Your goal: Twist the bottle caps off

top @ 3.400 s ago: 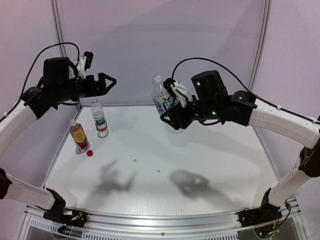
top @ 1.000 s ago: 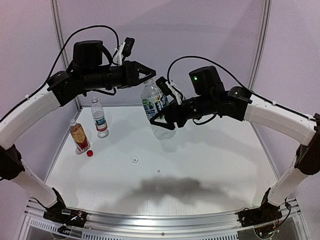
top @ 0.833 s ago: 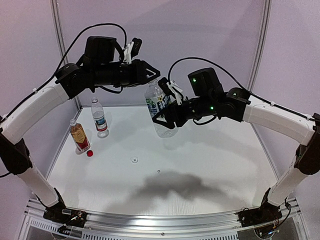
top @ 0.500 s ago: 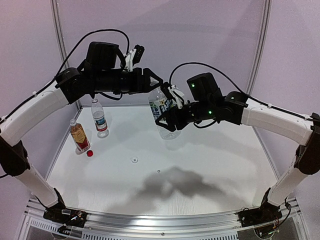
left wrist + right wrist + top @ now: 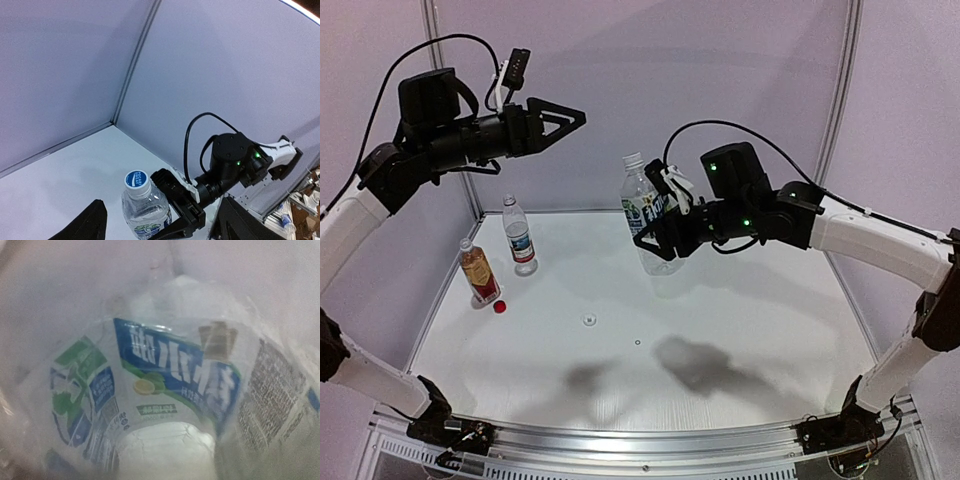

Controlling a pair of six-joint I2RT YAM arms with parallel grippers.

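The right pincer (image 5: 658, 228) pinches the green bottle (image 5: 642, 205) and holds it up in the air over the table (image 5: 750, 330). The bottle leans a little. Its cap (image 5: 633, 160) is on, white with a blue top.

The left pincer (image 5: 560, 115) is spread wide and holds nothing. It is in the air to the left of the green bottle, higher than the cap, and well apart from it.

Far to the left of the green bottle, down on the table, stands the blue bottle (image 5: 519, 237). Even farther left is the brown bottle (image 5: 478, 272), which looks tilted. The red cap (image 5: 500, 307) lies low and far left of the green bottle. The white cap (image 5: 588, 320) lies on the table below the green bottle, a bit to the left.
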